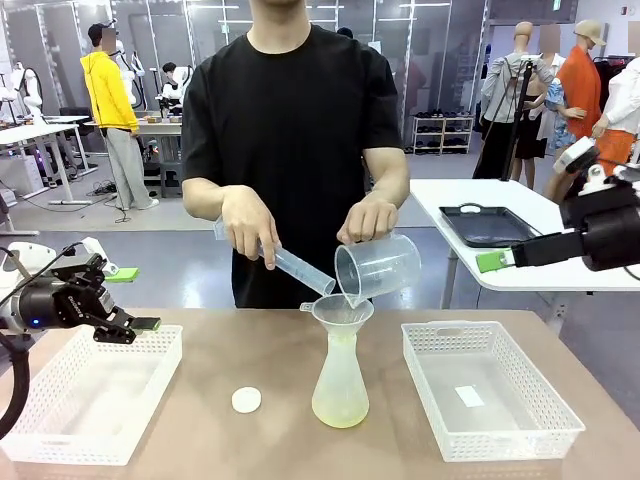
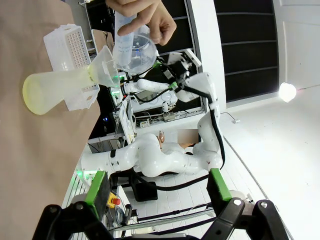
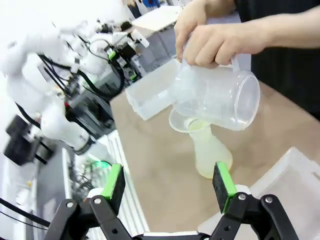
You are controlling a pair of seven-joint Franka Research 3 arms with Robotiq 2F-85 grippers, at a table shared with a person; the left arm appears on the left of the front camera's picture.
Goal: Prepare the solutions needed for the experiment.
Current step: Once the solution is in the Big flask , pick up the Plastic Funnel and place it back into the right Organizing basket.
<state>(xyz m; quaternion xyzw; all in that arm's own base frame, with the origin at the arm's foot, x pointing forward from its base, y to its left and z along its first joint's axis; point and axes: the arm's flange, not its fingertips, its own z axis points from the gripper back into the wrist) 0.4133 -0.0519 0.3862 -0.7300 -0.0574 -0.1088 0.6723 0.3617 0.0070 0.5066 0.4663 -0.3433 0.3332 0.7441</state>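
The solutions (image 1: 340, 402) are a pale yellow liquid low in a conical flask (image 1: 340, 375) standing mid-table with a funnel (image 1: 343, 312) in its neck. A person tips a clear beaker (image 1: 378, 267) into the funnel with one hand and holds a graduated cylinder (image 1: 297, 269) in the other. My left gripper (image 1: 135, 299) hovers open and empty above the left basket. My right gripper (image 1: 497, 260) hangs open and empty off the table's right side. The left wrist view shows the flask (image 2: 42, 90) and beaker (image 2: 132, 52) beyond the left gripper (image 2: 157, 186). The right wrist view shows beaker (image 3: 220, 97) and flask (image 3: 210, 152) past the right gripper (image 3: 169, 184).
A white mesh basket (image 1: 60, 420) sits at the table's left and another (image 1: 520, 425) at its right, holding a small white slip. A white round cap (image 1: 246, 400) lies left of the flask. A black tray (image 1: 490, 226) rests on a table behind.
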